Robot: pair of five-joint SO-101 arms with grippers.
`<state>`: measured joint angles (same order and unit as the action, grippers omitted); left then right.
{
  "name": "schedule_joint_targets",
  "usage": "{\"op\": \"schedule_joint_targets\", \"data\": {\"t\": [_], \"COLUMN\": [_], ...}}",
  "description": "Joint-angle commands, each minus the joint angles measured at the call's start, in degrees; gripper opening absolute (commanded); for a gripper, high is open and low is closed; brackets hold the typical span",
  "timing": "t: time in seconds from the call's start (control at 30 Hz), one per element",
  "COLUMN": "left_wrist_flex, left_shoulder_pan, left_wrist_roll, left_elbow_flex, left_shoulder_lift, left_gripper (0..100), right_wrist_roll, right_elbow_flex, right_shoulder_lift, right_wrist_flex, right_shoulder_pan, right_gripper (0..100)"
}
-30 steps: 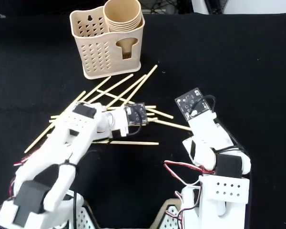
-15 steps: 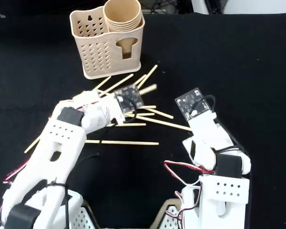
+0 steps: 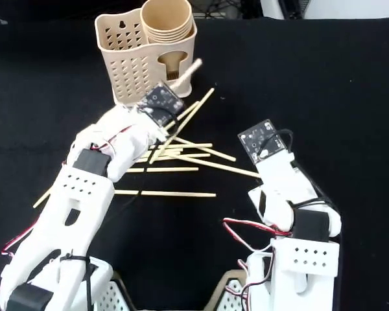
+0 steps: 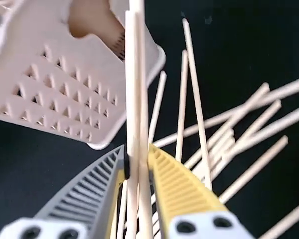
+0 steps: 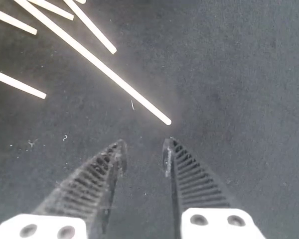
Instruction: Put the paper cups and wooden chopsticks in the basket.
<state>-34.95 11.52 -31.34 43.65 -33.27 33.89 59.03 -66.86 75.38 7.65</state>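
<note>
A beige perforated basket (image 3: 133, 65) stands at the far side of the table, with stacked paper cups (image 3: 166, 19) in its right compartment. My left gripper (image 4: 137, 155) is shut on two wooden chopsticks (image 4: 134, 84); they point up along the basket's front wall (image 4: 65, 84). In the high view their tip (image 3: 192, 65) is at the basket's lower right corner, just beyond the left gripper (image 3: 172, 97). Several loose chopsticks (image 3: 181, 155) lie fanned on the black cloth. My right gripper (image 5: 143, 145) hovers open over bare cloth, just short of one chopstick's end (image 5: 162, 118).
The right arm (image 3: 279, 175) stands right of the chopstick pile. The left arm (image 3: 84, 188) stretches diagonally across the pile's left side. Black cloth covers the whole table, with free room to the right and at the far right.
The left gripper has moved away from the pile toward the basket, carrying the chopsticks with it. The right arm has not moved.
</note>
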Motion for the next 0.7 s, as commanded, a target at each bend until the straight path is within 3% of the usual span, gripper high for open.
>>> {"op": "schedule_joint_targets", "data": {"t": [0.0,0.23,0.5,0.67], "left_wrist_flex": [3.5,7.6,7.8,7.6], "left_shoulder_pan": [-1.2,-1.5,-1.5,-3.3], "left_wrist_roll": [4.0,9.4,10.5,13.4], "left_elbow_flex": [-0.9,-1.1,-4.4,-7.3], "left_shoulder_lift": [-2.4,-4.6,-4.8,-5.3], "left_gripper": [3,3,3,3], "right_wrist_roll": [-0.1,-0.2,-0.2,-0.2], "right_elbow_flex": [0.7,4.5,5.3,8.5], "right_shoulder_lift": [-0.7,-0.7,-0.7,-0.7], "right_wrist_flex": [-0.4,-1.8,-2.0,-7.7], "right_shoulder_pan": [-0.4,-2.6,-2.6,-2.6], "right_gripper": [14.1,14.1,14.1,14.1]}}
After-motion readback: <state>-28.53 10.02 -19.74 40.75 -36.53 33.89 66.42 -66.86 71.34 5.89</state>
